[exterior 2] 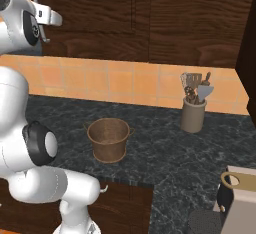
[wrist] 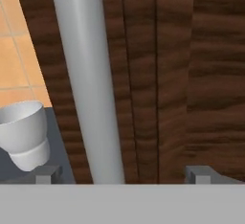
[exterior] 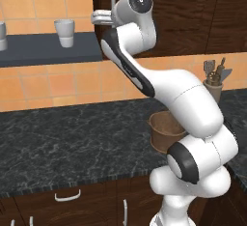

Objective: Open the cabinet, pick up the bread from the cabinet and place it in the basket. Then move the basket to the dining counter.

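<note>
Our fingers (wrist: 48, 173) are spread around the cabinet (wrist: 191, 74) handle (wrist: 83, 74), not yet pinching. We should centre the bar, close firmly, then pull along the door's arc. The basket (exterior 2: 108, 138) waits on the bench (exterior 2: 165, 148).

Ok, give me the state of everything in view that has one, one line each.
cabinet: door shut.
handle: not gripped, standing between the spread fingers.
gripper: open, up at the handle.
basket: upright on the black counter, empty.
cup: upright on the shelf.
utensil pot: upright, holding utensils.
</note>
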